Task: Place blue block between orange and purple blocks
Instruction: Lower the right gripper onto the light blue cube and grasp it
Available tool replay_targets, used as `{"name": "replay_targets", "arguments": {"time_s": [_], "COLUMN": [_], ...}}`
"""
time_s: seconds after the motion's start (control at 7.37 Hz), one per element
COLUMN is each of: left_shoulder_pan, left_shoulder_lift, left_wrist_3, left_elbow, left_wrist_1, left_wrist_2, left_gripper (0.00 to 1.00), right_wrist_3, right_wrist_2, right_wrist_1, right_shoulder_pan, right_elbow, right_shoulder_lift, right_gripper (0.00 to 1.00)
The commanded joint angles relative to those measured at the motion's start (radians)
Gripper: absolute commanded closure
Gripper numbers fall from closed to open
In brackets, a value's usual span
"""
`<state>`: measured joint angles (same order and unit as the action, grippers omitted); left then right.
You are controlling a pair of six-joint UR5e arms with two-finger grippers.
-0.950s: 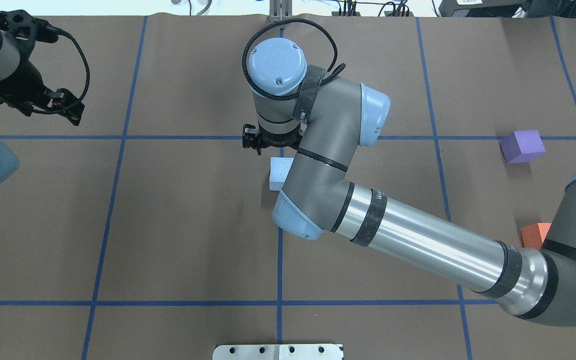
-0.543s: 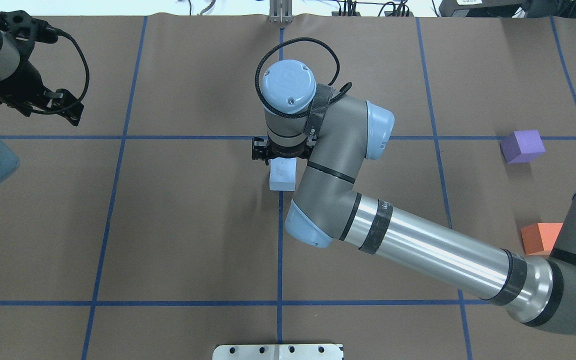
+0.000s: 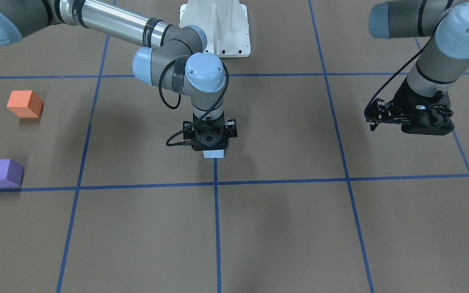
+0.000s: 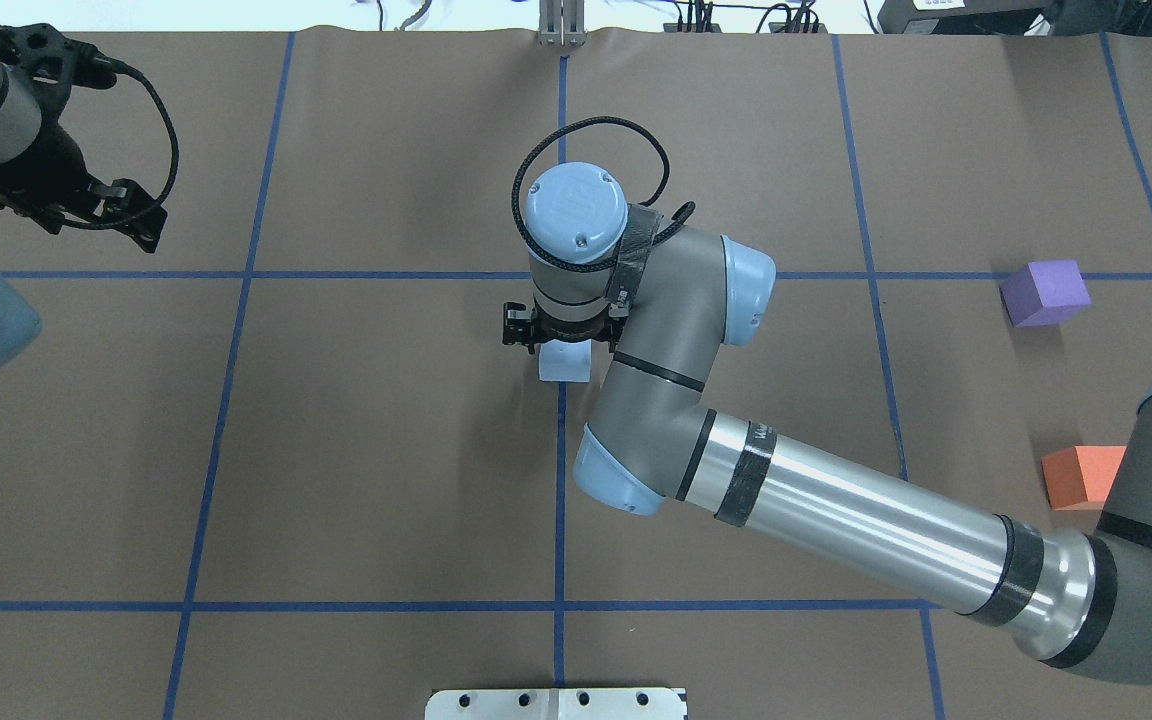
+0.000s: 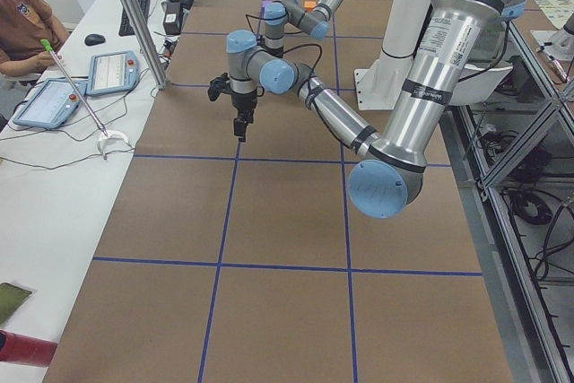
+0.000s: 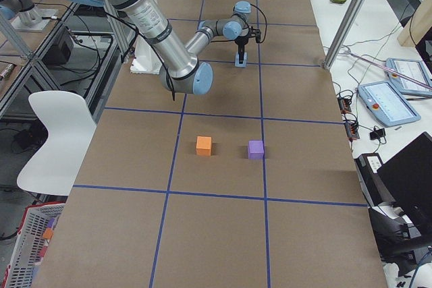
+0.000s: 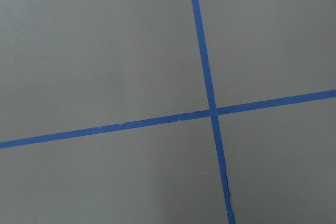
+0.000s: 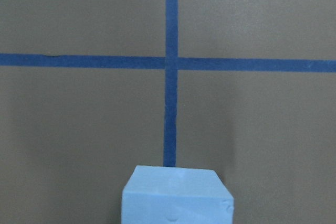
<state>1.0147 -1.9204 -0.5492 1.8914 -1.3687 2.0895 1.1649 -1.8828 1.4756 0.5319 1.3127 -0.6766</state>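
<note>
The light blue block (image 3: 213,154) sits on the brown table near the centre grid crossing. It also shows in the overhead view (image 4: 564,366) and fills the bottom of the right wrist view (image 8: 176,195). My right gripper (image 3: 211,147) points straight down right over it, jaws apparently open around it, with the fingertips hidden by the wrist. The orange block (image 3: 25,103) and the purple block (image 3: 3,173) stand apart from each other, far off on my right side. My left gripper (image 3: 411,126) hovers empty on my left; its jaws are open.
Blue tape lines (image 7: 210,111) divide the table into squares. The robot's white base plate (image 3: 215,28) is at the near middle edge. My right arm's long forearm (image 4: 856,510) stretches over the table between the blue block and the orange block (image 4: 1076,476).
My right wrist has moved down and now covers most of the blue block. The block has not moved. The left arm is still.
</note>
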Motion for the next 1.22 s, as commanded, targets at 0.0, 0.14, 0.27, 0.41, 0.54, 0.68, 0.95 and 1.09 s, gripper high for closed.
{"name": "replay_targets", "arguments": {"time_s": [0.0,0.14,0.27,0.41,0.54,0.68,0.95,1.09], "left_shoulder_pan": [-0.001,-0.001,-0.001,-0.001,0.001,0.001,0.001,0.002], "left_shoulder_lift": [0.001,0.001,0.001,0.0,0.0,0.0,0.003,0.006], "left_wrist_3": [0.0,0.0,0.0,0.0,0.0,0.0,0.0,0.0], "left_elbow": [-0.003,-0.003,-0.003,-0.002,0.0,0.0,0.006,0.011], "left_wrist_1": [-0.001,-0.001,-0.001,-0.001,-0.001,-0.001,0.0,0.0], "left_wrist_2": [0.0,0.0,0.0,0.001,0.001,0.001,0.004,0.006], "left_gripper": [0.0,0.0,0.0,0.0,0.0,0.0,0.0,0.0], "right_wrist_3": [0.001,0.022,0.036,0.038,0.038,0.039,0.035,0.018], "right_wrist_2": [0.001,0.011,0.014,0.011,0.002,-0.005,-0.007,-0.021], "right_wrist_1": [-0.023,-0.024,-0.024,-0.024,-0.017,0.044,0.283,0.293], "right_shoulder_pan": [-0.003,-0.003,-0.003,-0.003,0.0,0.017,0.074,0.153], "right_elbow": [-0.027,-0.029,-0.029,-0.023,0.003,0.09,0.41,0.618], "right_shoulder_lift": [0.003,0.006,0.009,0.008,0.008,-0.006,-0.102,-0.262], "right_gripper": [0.03,0.32,0.85,1.0,1.0,1.0,1.0,1.0]}}
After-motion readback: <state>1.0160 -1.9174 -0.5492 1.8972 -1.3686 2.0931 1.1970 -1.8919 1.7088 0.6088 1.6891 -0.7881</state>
